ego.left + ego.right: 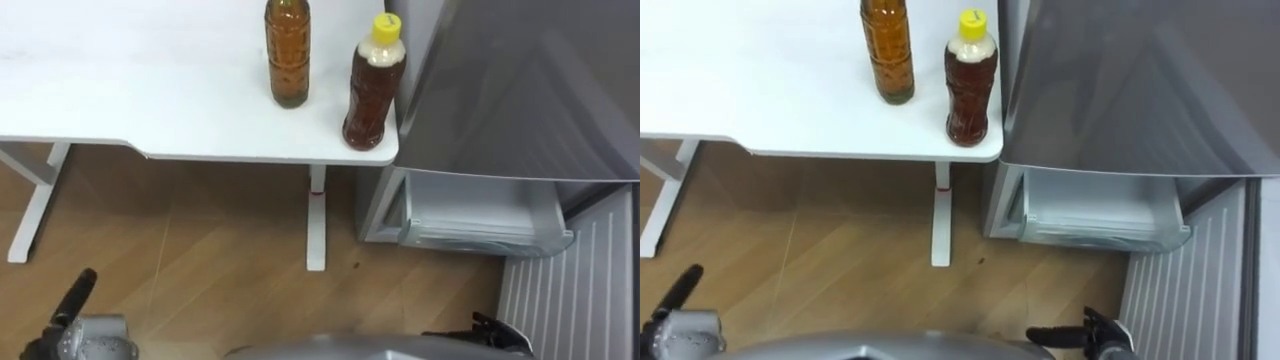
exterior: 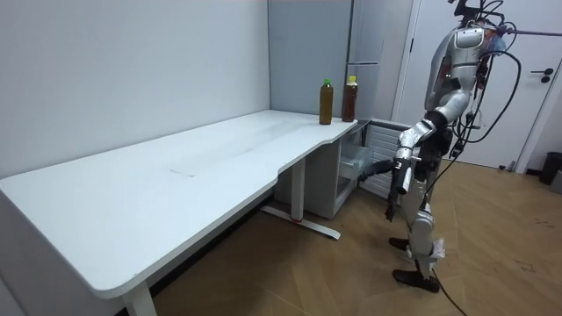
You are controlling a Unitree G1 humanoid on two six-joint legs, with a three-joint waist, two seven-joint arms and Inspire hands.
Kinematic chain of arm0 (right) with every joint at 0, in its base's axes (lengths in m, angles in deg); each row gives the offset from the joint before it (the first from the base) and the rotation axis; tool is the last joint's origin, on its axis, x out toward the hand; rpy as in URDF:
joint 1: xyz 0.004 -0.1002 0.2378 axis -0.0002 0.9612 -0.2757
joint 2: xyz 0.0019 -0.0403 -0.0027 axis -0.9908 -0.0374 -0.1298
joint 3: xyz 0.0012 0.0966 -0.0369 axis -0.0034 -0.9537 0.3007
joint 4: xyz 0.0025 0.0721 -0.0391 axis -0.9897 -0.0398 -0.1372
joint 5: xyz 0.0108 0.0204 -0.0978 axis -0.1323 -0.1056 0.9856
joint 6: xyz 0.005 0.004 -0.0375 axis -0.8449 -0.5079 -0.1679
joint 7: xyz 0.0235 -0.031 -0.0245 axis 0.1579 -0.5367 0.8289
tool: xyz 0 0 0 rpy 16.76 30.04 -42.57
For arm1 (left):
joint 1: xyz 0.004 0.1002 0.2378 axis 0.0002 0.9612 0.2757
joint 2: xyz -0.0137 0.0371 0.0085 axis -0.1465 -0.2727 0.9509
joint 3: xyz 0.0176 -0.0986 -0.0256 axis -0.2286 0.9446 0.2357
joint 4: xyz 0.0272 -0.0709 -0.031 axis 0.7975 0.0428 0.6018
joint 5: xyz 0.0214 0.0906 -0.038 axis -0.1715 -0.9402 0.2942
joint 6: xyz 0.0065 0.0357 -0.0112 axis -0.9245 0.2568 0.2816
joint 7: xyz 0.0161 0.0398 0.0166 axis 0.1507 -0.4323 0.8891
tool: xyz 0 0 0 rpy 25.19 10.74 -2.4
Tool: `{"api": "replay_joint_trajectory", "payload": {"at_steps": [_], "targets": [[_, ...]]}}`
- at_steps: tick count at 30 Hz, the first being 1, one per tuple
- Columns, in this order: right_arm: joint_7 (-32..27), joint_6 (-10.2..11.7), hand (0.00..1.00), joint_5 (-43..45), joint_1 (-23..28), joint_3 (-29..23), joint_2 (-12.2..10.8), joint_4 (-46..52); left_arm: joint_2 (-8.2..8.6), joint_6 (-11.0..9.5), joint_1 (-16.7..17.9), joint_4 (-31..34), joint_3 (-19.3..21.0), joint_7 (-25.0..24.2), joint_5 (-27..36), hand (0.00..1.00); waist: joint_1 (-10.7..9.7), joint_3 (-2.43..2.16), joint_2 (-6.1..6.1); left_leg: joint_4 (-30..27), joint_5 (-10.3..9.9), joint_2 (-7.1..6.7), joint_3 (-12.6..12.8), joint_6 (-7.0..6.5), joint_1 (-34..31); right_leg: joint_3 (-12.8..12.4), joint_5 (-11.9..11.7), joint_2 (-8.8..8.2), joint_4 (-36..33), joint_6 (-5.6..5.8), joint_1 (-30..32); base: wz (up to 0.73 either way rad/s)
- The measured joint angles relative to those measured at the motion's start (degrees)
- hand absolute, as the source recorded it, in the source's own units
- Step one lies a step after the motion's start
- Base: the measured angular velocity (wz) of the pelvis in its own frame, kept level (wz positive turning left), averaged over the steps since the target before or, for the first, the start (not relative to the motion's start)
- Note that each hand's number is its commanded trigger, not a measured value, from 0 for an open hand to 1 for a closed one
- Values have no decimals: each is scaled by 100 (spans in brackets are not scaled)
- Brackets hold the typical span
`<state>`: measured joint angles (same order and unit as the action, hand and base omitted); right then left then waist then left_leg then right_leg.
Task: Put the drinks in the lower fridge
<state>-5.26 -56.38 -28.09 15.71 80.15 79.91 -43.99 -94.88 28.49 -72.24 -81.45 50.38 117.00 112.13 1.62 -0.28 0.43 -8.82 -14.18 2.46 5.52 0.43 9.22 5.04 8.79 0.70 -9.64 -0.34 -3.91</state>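
Left hand [image 1: 76, 296] and right hand [image 1: 1085, 336] hang loose-fingered, empty (well below the amber bottle [image 1: 287, 55] and yellow-capped bottle [image 1: 374, 90]).

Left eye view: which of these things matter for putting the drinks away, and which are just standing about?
For the job: yellow-capped bottle; brown bottle beside it; open lower fridge compartment.
Just there: white table under the bottles; upper fridge door.
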Motion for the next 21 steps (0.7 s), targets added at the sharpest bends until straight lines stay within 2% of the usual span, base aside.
{"api": "replay_joint_trajectory", "payload": {"at_steps": [3,7,12,18,21], "targets": [[-40,27,0,-1,14,-34,0,14,-52,-110,-38,605,-124,148,-842,0,-71,-3,-27,20,0,-10,-42,-10,15,-3,3,0,-9,6,-16,3],[-162,20,0,55,39,-30,1,-11,-50,-140,-43,1688,-193,342,-2029,0,-155,-3,-26,12,1,-10,-89,-12,-43,1,3,8,-3,4,3,2],[-126,28,0,48,102,-31,2,22,-41,-142,-54,2803,-493,331,-2599,0,-181,9,-40,-49,3,-17,-101,-12,-50,7,2,-3,9,4,5,-1],[-90,37,0,104,-10,-41,3,-51,-42,-126,-99,3755,-791,-207,-3725,0,-321,55,-51,-53,4,-16,-96,-11,-49,0,2,-2,15,4,4,0],[-24,39,0,-29,-53,41,21,-152,-109,-120,-134,4298,-1059,-555,-4062,0,-337,61,-50,-56,3,-21,-86,-12,-67,20,3,-12,68,6,15,2]]}}
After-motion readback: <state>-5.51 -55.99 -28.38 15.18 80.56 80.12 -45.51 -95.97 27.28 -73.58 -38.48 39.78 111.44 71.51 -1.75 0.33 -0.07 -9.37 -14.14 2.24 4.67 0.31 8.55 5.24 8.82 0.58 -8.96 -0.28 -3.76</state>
